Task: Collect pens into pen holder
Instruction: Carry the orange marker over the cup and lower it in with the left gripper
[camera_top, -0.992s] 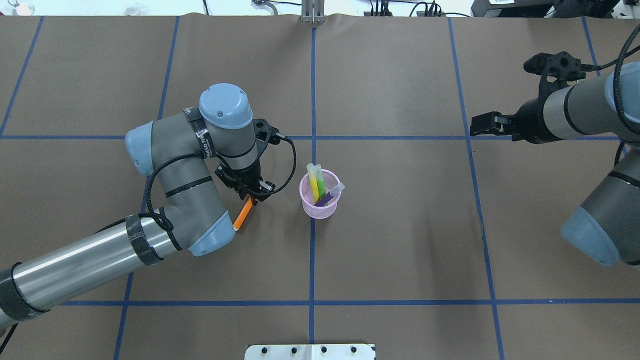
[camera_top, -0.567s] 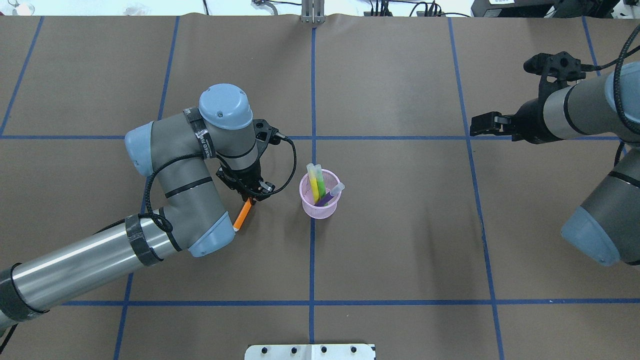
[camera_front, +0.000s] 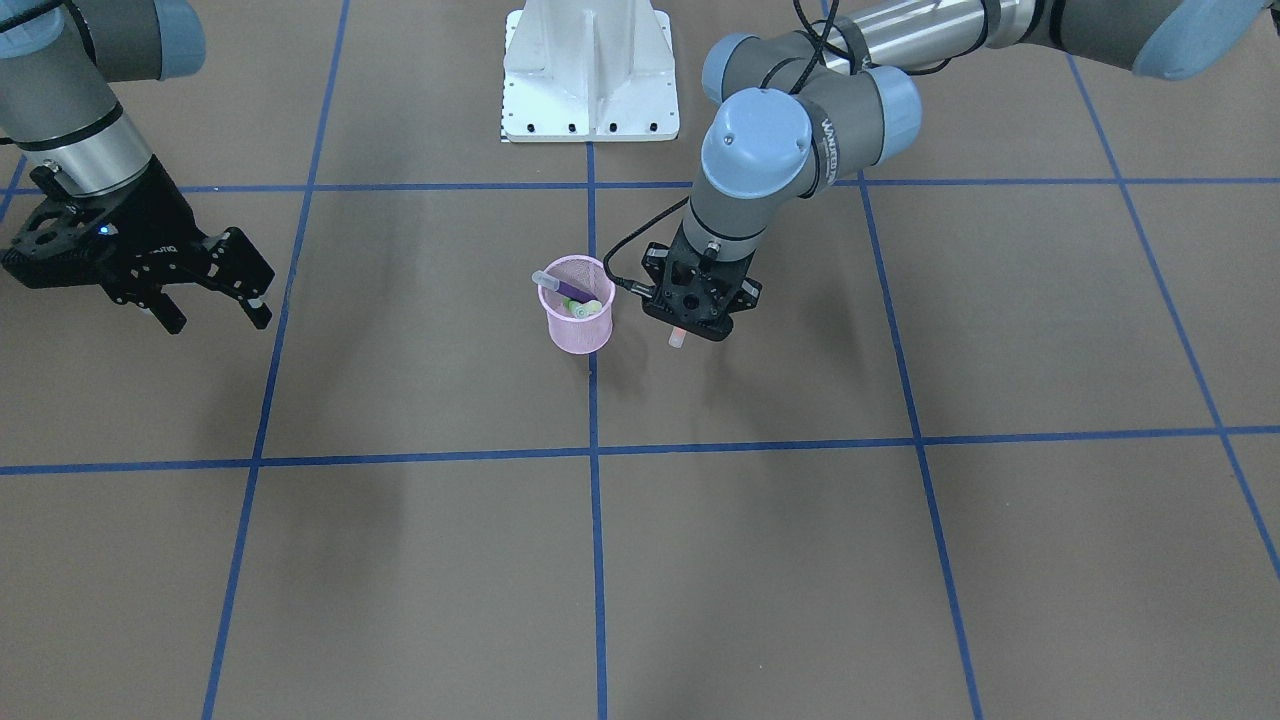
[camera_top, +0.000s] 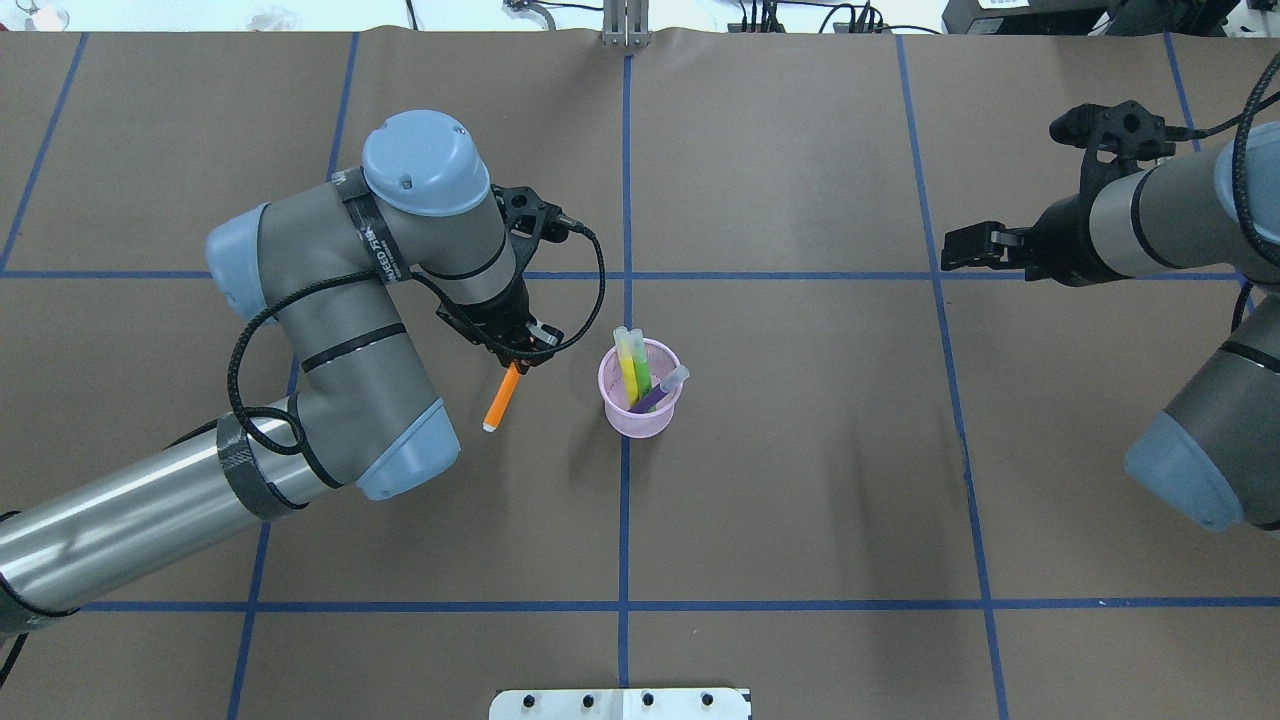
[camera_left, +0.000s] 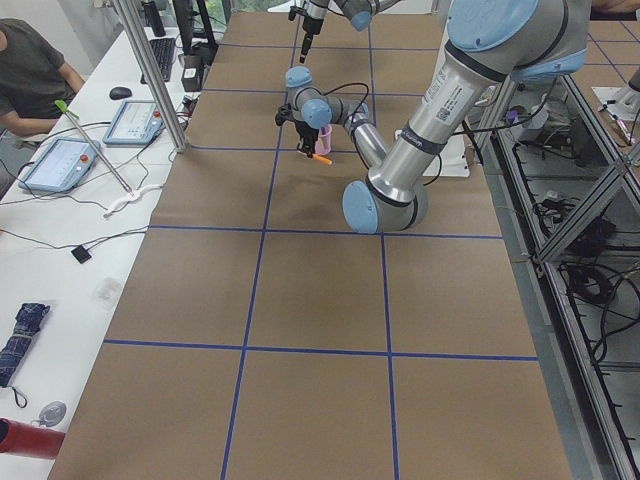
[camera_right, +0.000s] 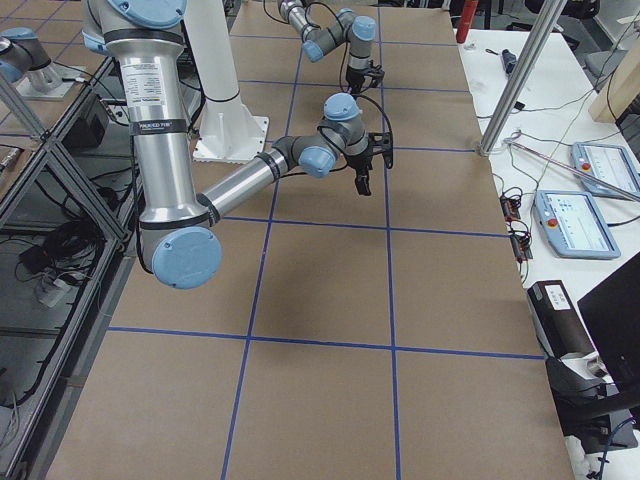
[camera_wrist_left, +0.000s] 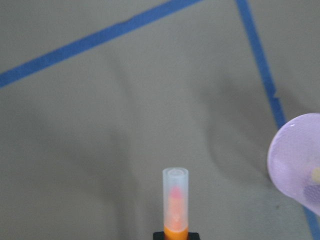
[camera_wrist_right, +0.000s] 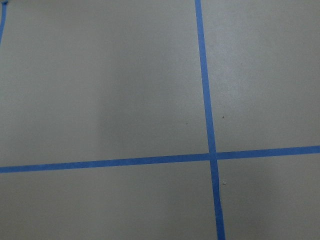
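The left end effector was clamped on the orange pen, which lay roughly level across its fingers. Just beside it, toward the right arm, the pink pen holder stood on the desk. It held a yellow pen, a green pen and a purple pen. Well beyond, the right end effector hung with fingers spread, empty.
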